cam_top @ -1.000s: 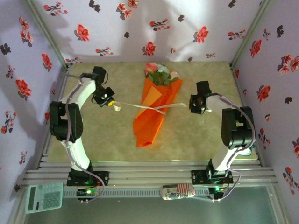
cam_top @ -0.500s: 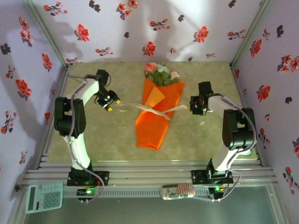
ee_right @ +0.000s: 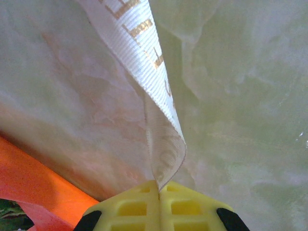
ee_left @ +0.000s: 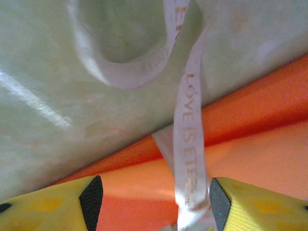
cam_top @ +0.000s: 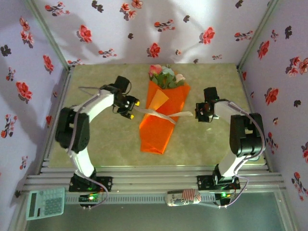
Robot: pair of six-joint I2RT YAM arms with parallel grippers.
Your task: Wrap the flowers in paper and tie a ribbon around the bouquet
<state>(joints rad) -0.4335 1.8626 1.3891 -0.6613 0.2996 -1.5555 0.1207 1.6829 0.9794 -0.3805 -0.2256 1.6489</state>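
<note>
Pincer L open, ribbon betw. its fingers, pincer R clamped on ribbon end, tip hidden in grip

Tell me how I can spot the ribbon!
Find the greenish table, then the orange bouquet lying in its middle. The ribbon is the thin strip draped across it. It alone is whitish, floppy and printed with gold letters.

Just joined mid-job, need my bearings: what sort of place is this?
Probably a staged robot test booth, not a flower shop: flower-print wallpaper on three sides, a marbled table, aluminium rails along its near edge.
</note>
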